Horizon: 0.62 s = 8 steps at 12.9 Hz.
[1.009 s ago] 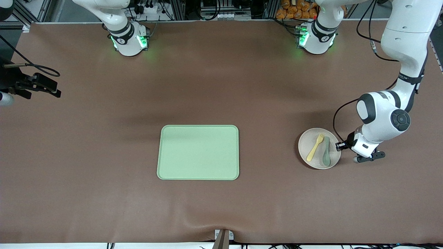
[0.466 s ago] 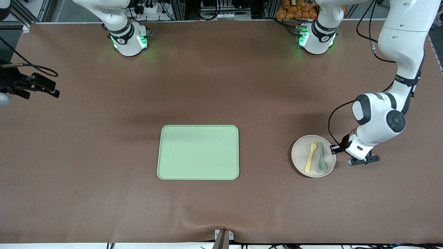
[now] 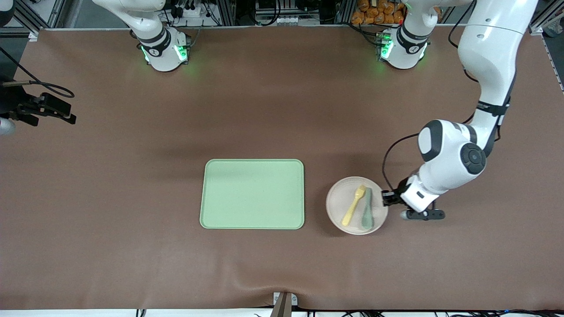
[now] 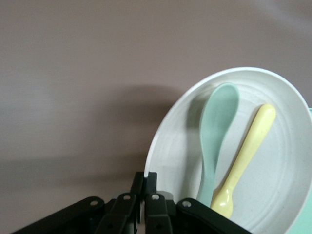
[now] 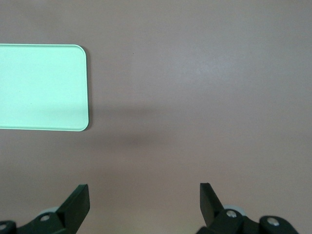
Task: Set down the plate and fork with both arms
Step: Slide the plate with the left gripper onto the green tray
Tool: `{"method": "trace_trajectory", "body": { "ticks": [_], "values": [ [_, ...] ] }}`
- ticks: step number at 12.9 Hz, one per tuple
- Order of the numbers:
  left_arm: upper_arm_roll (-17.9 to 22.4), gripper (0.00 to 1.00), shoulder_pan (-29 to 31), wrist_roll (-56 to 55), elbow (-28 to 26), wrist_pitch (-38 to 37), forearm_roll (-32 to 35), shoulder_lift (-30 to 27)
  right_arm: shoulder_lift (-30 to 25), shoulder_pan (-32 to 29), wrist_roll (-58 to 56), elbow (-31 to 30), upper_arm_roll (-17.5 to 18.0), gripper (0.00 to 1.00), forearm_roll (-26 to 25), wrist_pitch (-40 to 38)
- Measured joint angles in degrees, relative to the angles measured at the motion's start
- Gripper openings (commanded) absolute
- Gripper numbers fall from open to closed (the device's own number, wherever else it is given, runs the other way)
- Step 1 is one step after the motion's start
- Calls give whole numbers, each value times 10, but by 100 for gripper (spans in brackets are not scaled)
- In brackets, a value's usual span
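- The plate (image 3: 357, 205) hangs well above the table (image 3: 282, 110), near the green tray (image 3: 252, 194) on the side of the left arm's end — my left pincer (image 3: 387, 198) is closed tight on its rim only.
- The fork (image 3: 354, 204) and a grey-green spoon (image 3: 367, 208) lie loose in the plate, side by side. If the plate tilts, I think they can slide off.
- A one-edge grip is weak — the plate may slip or turn when I move quickly.
- My right pincer (image 5: 145, 202) waits wide open and empty over bare table beside the tray.
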Motion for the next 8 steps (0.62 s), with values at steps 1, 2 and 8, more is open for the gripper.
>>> {"method": "trace_trajectory", "body": {
  "ticks": [1,2,8],
  "values": [
    [0,0,-22,-19,21,-5,0,5,0,0,0,0,0,100,0,0],
    [0,0,-40,-30,36,-9,0,9,0,0,0,0,0,100,0,0],
    [19,0,-158,-52,140,-43,0,63,0,0,-1,0,0,100,0,0]
  ]
}}
